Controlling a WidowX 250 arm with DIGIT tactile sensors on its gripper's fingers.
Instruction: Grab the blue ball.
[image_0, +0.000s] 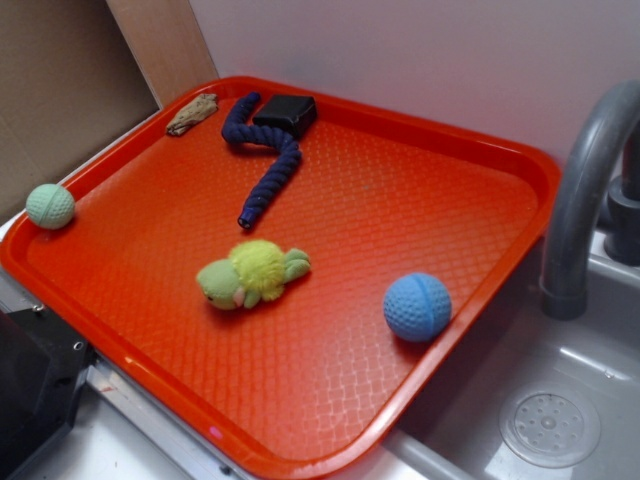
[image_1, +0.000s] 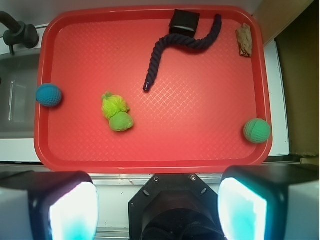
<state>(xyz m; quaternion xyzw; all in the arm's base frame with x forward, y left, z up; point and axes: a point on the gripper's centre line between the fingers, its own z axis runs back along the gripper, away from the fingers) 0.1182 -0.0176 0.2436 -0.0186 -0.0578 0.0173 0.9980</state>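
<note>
Soft, even light is filling both views. In the exterior view the dimpled medium-blue ball (image_0: 417, 306) is casting a short, faint shadow onto the textured red plastic tray (image_0: 400, 200), whose surface is staying sharp. In the wrist view the two pale gripper fingers (image_1: 67, 207) are glowing overexposed and blurring at the bottom edge, while the tray's edges are bowing slightly.

Frame edge crops the gripper (image_1: 157, 210) fingertips.
</note>
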